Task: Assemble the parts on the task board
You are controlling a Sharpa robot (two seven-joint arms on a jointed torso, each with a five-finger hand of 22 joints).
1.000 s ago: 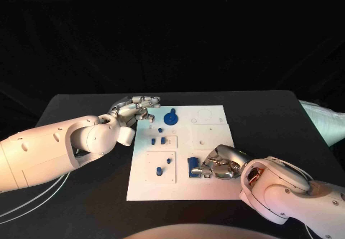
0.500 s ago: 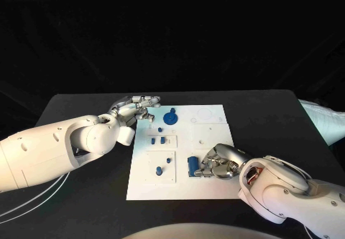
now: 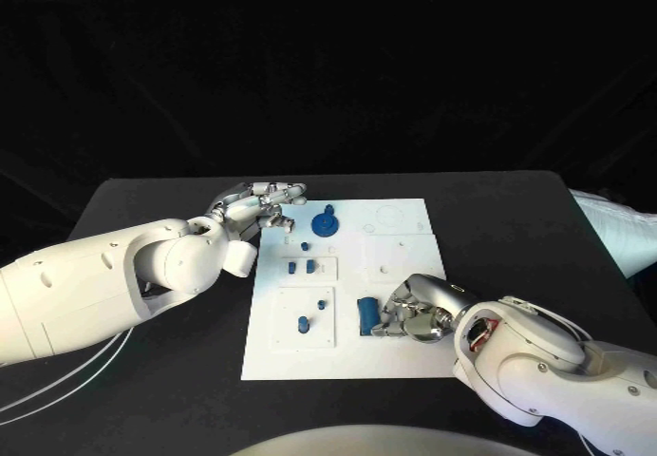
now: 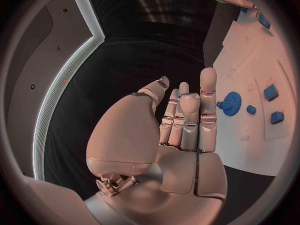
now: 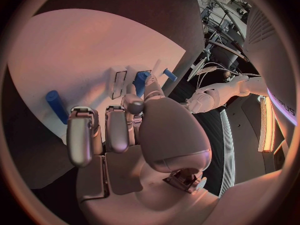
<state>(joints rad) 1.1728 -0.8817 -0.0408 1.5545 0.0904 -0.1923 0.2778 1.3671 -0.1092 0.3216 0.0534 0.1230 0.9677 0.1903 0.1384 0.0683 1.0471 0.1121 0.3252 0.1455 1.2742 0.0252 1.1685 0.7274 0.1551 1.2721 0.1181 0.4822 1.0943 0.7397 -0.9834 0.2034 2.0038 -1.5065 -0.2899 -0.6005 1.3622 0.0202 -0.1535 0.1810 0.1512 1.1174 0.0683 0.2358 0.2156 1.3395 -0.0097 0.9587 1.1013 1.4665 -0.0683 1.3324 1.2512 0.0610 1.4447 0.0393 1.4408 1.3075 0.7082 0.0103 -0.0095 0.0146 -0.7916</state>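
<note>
looks small, hard and light, that blue peg (image 3: 368, 314), lying flat on the task board (image 3: 405, 359) just beside the right hand (image 3: 419, 311). fingers curled in, nothing held. smooth and round, so likely to roll; best pinched at its middle. left hand (image 3: 257, 210) open by the blue gear (image 3: 326, 224), holding nothing.

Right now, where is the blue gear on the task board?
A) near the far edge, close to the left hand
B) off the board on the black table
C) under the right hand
A: the blue gear lies on the task board near its far edge, just beside the left hand.
</note>
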